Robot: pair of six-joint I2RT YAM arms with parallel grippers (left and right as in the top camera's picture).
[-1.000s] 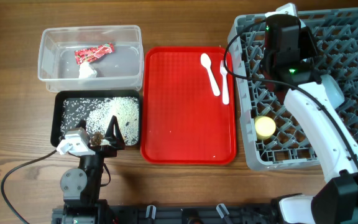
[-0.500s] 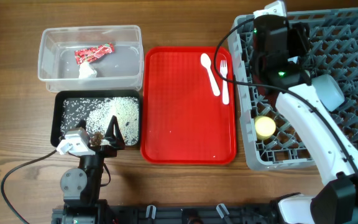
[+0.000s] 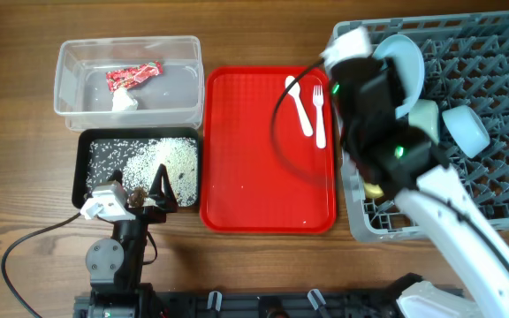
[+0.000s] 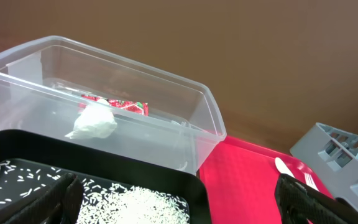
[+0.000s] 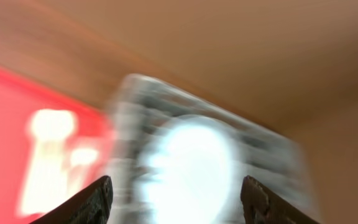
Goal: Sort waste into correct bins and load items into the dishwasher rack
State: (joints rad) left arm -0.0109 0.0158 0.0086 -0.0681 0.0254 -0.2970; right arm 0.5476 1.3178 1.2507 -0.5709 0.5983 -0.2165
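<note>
A red wrapper (image 3: 133, 76) and a white tissue (image 3: 124, 101) lie in the clear tub (image 3: 69, 62). Rice (image 3: 162, 159) fills the black tray (image 3: 81, 172). On the red tray (image 3: 268, 177) lie the white spoon (image 3: 298, 104) and fork (image 3: 319, 115). The grey rack (image 3: 502, 168) holds the pale blue plate (image 3: 406, 55) on edge, the mint bowl (image 3: 424, 115), the small blue bowl (image 3: 467, 128) and the yellow cup (image 3: 374, 189), mostly hidden under my blurred right arm (image 3: 374, 97). My right gripper (image 5: 180, 205) is open and empty, facing the blurred plate (image 5: 188, 165). At the black tray's near edge, the left gripper (image 3: 148, 196) stands wide open.
In the left wrist view the tub (image 4: 197, 118) stands behind the black tray (image 4: 185, 186), with the red tray (image 4: 247, 174) and a rack corner (image 4: 328, 143) to the right. The right arm's cable (image 3: 281, 132) loops over the red tray.
My right gripper has opened and its arm has swung from the rack's far side toward the rack's left edge, uncovering the plate and bowls. The left arm has not moved.
</note>
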